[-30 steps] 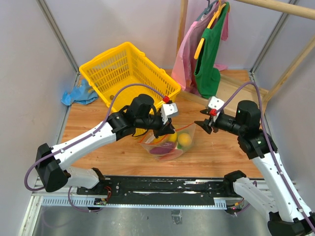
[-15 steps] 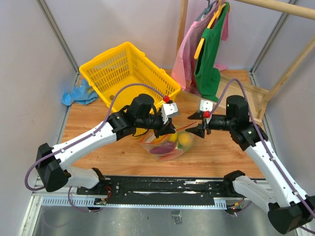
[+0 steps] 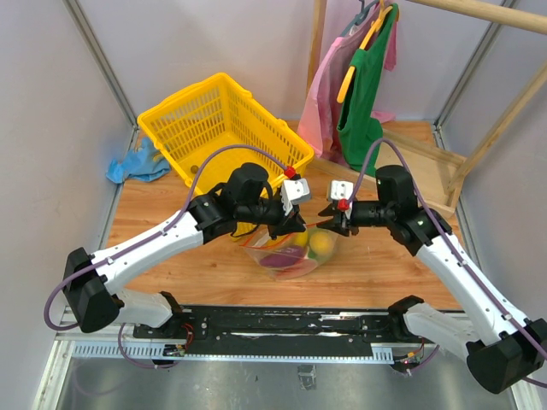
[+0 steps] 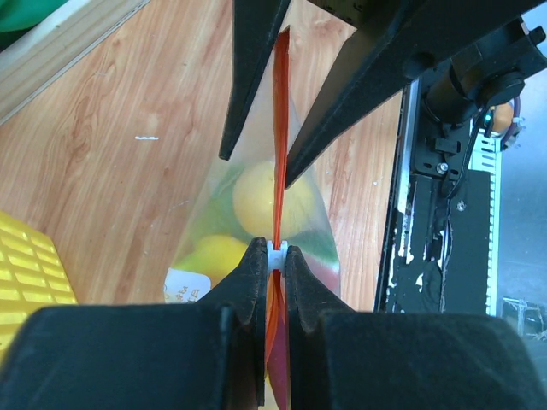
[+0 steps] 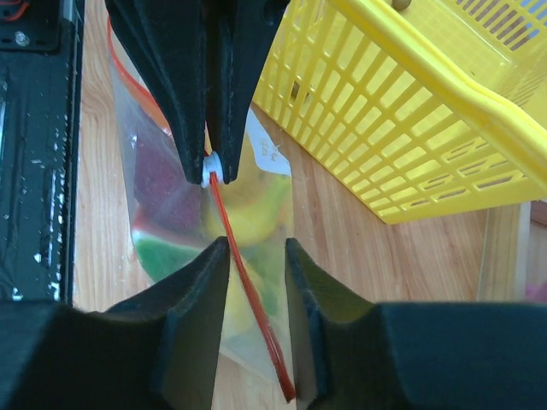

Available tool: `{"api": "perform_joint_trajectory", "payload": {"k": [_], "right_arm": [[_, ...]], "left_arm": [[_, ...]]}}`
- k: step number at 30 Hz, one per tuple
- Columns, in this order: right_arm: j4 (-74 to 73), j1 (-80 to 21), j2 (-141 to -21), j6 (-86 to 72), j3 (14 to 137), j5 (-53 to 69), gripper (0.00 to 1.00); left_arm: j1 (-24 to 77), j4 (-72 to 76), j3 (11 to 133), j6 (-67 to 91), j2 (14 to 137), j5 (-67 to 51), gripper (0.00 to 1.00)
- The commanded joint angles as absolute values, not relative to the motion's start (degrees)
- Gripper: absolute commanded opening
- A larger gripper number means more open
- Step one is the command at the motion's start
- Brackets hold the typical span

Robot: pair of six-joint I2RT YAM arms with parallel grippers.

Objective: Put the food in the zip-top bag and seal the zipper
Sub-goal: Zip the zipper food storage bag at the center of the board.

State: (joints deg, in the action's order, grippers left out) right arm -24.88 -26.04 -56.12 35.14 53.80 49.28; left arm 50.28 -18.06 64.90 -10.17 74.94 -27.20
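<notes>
Wooden table [image 3: 376,265], pale grey walls [image 3: 171,43], hanging clothes [image 3: 363,94]

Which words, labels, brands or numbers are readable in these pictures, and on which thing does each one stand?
No text can be read in any view.
White label on the bag: it bears small printed marks, too blurred to read in both wrist views.
Top view: the label is too small to make out.
</notes>
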Motion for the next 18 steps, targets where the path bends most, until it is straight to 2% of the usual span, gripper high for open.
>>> {"api": "perform_joint_trajectory", "payload": {"k": [1,6,18], "right_arm": [[-27.78,-27.26,-56.25,39.14,55.25,46.24,0.27],[-27.28,-27.30,-55.61,38.53,55.46,42.91,0.01],[-27.28,-26.62,-52.64,34.29,56.30,24.49,0.01]], "left_arm": [[50.27,-15.64,66.23,-10.11,74.88,-28.40,0.00],[50.28,-16.32,66.17,-10.23,74.58,-27.94,0.00],[50.27,-20.43,63.87,-10.36,72.04,-25.27,0.00]]}}
